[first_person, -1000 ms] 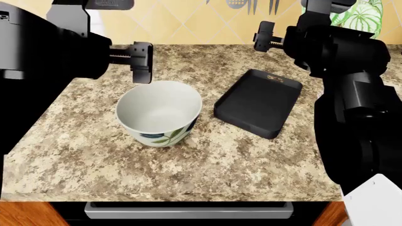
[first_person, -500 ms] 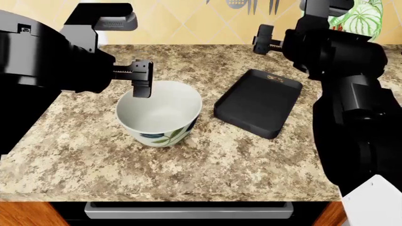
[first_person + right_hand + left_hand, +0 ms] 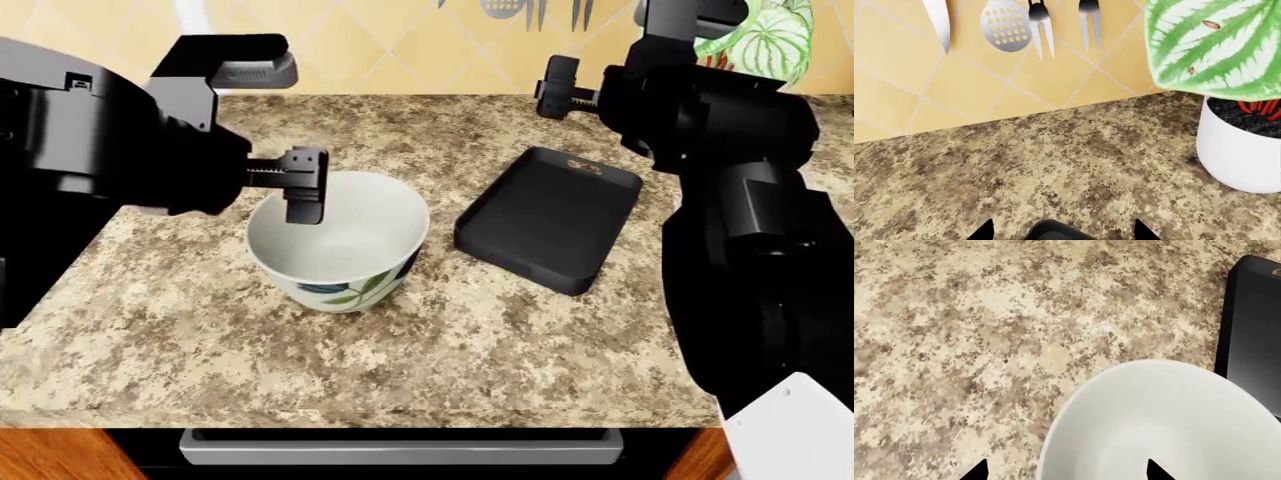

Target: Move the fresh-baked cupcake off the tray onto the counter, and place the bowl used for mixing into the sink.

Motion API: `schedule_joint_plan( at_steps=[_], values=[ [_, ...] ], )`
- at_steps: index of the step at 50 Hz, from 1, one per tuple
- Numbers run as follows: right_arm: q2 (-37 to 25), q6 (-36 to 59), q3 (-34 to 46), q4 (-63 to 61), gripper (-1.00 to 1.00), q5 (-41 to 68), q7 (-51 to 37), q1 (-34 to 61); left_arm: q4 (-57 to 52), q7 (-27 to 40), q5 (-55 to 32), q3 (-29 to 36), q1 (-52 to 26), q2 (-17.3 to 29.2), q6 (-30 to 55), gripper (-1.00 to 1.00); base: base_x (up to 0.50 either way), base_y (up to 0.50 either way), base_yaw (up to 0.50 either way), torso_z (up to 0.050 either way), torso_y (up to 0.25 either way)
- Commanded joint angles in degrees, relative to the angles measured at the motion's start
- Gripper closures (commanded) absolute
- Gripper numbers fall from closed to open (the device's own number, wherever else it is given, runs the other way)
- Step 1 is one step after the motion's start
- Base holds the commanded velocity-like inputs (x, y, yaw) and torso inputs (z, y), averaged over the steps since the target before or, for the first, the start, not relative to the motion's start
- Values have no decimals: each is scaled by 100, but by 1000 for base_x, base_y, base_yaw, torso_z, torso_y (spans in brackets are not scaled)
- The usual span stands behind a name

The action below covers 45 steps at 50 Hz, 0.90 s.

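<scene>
Both end effectors apart: left end effector [image 3: 306, 187] straddles bowl [image 3: 339, 243] rim; right end effector [image 3: 557, 85] above counter [image 3: 441, 330].

a yellow tiled wall [image 3: 1054, 75] with diagonal grout lines runs along the far side, with metal utensils [image 3: 1007, 25] hanging on it. at far right stands a white plant pot [image 3: 1241, 150] with a striped green leaf [image 3: 1214, 45]. wood-toned cabinet fronts [image 3: 54, 455] and what may be an appliance handle [image 3: 400, 445] show at the near edge.
</scene>
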State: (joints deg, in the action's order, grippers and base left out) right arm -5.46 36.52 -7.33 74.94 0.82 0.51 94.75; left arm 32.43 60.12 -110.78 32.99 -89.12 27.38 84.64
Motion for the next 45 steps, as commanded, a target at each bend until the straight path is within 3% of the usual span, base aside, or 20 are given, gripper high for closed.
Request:
schedule_joint_plan(
  at_steps=[1,14,30,45],
  values=[
    [0,21,9,-1,-100,-30,18,14,136,-461,305,170,26,-29,-72,-100,0,0,0,0,0],
    [25,37,30,0,-100,-45,9,-2,251,-883,536,291,106,-7,-203,-100,0,0,0,0,0],
    [58,9,23,1,-100,-42,28,-84,241,-776,407,411,186,88,-228,-100,0,0,0,0,0],
    [43,20,25,1,-100,-51,26,-50,467,-1310,795,626,205,27,-343,-100,0,0,0,0,0]
  ],
)
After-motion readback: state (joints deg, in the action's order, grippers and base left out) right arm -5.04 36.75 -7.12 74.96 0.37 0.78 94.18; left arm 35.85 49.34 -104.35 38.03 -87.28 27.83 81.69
